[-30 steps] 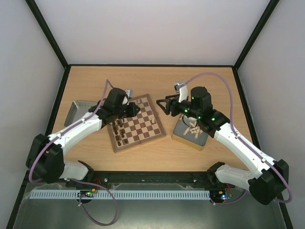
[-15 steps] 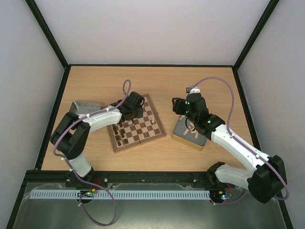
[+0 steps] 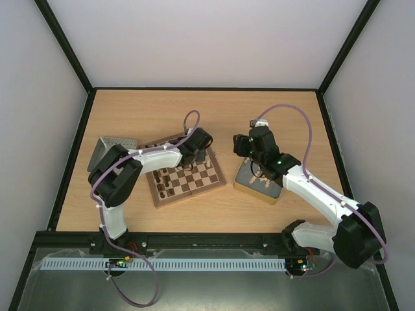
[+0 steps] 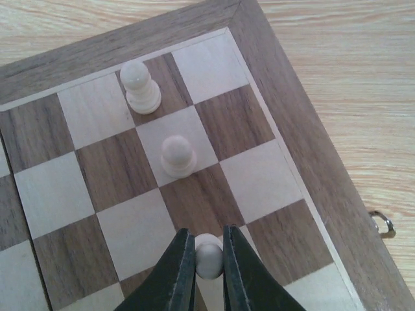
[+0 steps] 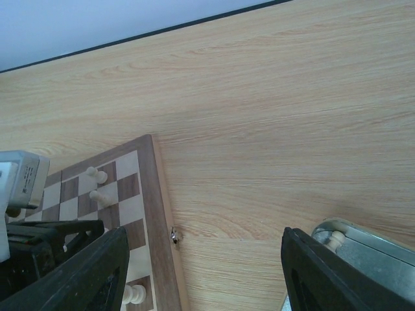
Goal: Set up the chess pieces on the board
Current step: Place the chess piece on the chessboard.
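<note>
Chess pieces: the dark brown men stand in a cluster on the left part of the board. The pale ones are at the board's far right corner and in the right tin.
Left tin: grey metal, on the counter just left of the board, partly covered by the left arm.
Board: checkered wood with a mid-brown border, lying skewed on the counter between the two arms. A small metal latch hangs off its outer edge.
Left end effector: sits low over the board's far right corner, its dark fingers pinching the round head of a pale pawn.
Held pawn: caught between the fingertips, over the second row of squares in from the border. Whether its base touches the board cannot be told.
Far pawn: pale, upright on a dark square in that same row.
Middle pawn: pale, upright on the cream square next to it. The held pawn is in line with these two, on the camera's side of them.
Right end effector: fingers spread wide with nothing between them. It hovers over bare counter between the board's corner and the right tin, apart from every piece.
Right tin: shiny metal, on the counter right of the board, with pale pieces lying inside. One pale piece shows just behind its rim.
Writing: a pale box on the left arm's wrist carries small print, too small to read.
</note>
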You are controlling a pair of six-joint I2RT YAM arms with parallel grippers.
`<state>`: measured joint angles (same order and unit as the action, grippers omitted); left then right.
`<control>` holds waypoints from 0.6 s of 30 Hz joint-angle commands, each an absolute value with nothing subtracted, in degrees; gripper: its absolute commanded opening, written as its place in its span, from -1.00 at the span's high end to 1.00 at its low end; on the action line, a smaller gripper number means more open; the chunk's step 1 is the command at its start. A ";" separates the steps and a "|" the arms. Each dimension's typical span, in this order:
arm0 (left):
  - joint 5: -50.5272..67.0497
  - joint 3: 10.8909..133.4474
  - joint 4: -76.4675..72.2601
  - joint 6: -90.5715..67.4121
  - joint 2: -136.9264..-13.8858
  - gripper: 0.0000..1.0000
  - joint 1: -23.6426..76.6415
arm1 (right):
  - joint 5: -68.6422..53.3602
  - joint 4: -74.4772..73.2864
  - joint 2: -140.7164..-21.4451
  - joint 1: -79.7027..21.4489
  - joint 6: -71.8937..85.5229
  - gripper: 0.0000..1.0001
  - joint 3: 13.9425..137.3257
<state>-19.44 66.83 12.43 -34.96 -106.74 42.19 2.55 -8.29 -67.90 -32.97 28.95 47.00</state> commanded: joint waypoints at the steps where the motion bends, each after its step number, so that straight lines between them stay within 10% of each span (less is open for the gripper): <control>1: -22.43 68.94 12.44 -34.30 -109.32 0.89 41.97 | 4.04 -7.39 -68.36 -32.61 28.14 -0.27 47.28; 18: -24.07 68.41 12.70 -35.06 -112.19 0.83 42.01 | 3.05 -7.91 -68.62 -31.99 29.46 -0.27 46.46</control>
